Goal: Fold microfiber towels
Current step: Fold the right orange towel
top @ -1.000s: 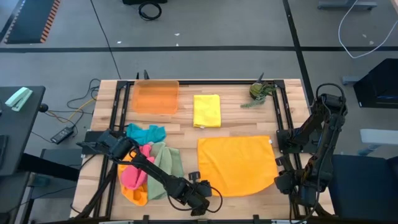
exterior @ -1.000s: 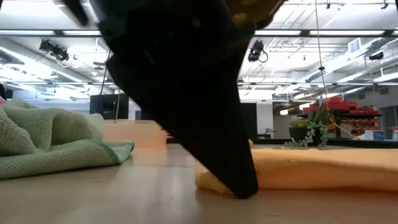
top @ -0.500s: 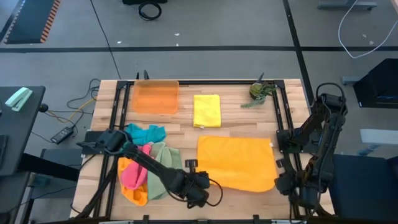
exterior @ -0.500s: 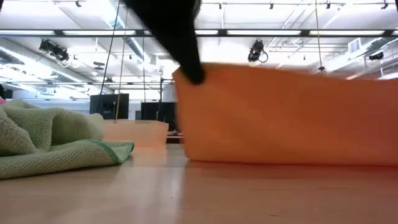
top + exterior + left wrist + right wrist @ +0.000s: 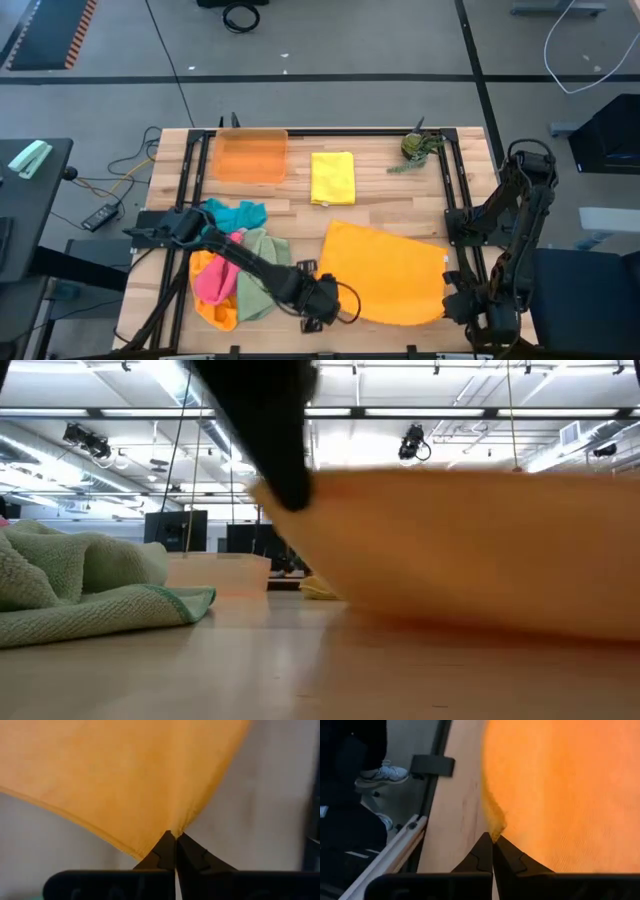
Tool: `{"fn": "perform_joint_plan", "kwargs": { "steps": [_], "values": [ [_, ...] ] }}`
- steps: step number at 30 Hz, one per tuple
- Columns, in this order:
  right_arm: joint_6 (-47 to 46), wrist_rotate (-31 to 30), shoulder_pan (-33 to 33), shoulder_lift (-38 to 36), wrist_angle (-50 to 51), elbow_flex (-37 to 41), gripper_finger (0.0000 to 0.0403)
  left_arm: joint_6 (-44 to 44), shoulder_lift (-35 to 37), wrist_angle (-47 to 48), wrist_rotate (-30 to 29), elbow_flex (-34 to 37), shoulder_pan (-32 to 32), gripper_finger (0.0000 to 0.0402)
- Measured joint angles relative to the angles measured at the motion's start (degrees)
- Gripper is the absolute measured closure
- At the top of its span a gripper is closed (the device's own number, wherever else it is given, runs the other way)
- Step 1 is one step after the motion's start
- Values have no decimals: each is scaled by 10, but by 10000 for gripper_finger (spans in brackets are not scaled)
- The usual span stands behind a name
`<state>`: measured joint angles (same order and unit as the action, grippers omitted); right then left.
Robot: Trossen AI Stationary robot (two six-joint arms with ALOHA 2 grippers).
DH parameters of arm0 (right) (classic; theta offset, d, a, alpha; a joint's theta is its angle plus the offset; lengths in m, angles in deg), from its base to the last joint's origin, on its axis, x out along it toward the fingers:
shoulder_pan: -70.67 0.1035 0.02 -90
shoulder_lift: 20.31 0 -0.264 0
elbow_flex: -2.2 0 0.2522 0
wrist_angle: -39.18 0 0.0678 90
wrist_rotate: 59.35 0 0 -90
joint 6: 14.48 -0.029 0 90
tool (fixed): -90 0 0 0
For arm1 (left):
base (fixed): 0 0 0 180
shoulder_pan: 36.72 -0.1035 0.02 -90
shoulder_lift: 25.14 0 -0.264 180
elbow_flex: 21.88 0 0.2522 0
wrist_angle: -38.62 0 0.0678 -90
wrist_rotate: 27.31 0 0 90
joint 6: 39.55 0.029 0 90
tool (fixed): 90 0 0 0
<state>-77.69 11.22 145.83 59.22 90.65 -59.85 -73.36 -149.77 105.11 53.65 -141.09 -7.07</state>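
Orange towel [image 5: 385, 275] corner now higher, in left gripper [image 5: 318, 300].

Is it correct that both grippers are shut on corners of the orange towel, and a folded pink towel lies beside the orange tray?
Not quite. The folded towel beside the orange tray is yellow, as the high view shows. The left gripper and right gripper are indeed shut on the orange towel.

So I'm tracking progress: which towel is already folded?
The yellow towel, lying as a neat small rectangle beside the orange tray. The big orange towel is spread; the others are heaped.
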Motion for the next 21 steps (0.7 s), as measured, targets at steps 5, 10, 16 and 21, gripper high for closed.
{"fn": "perform_joint_plan", "kwargs": {
  "steps": [5,10,16,21],
  "values": [
    [-62,-4,19,0,-1,21,398,-90,0,-1,63,0,31,389],
    [-60,-2,18,1,-6,28,398,-151,2,-26,79,-1,53,395],
    [-74,17,28,0,19,5,398,-95,5,-90,64,-12,56,392],
    [-140,-17,4,-2,135,1,398,-46,7,-10,14,-19,7,391]
  ]
}}
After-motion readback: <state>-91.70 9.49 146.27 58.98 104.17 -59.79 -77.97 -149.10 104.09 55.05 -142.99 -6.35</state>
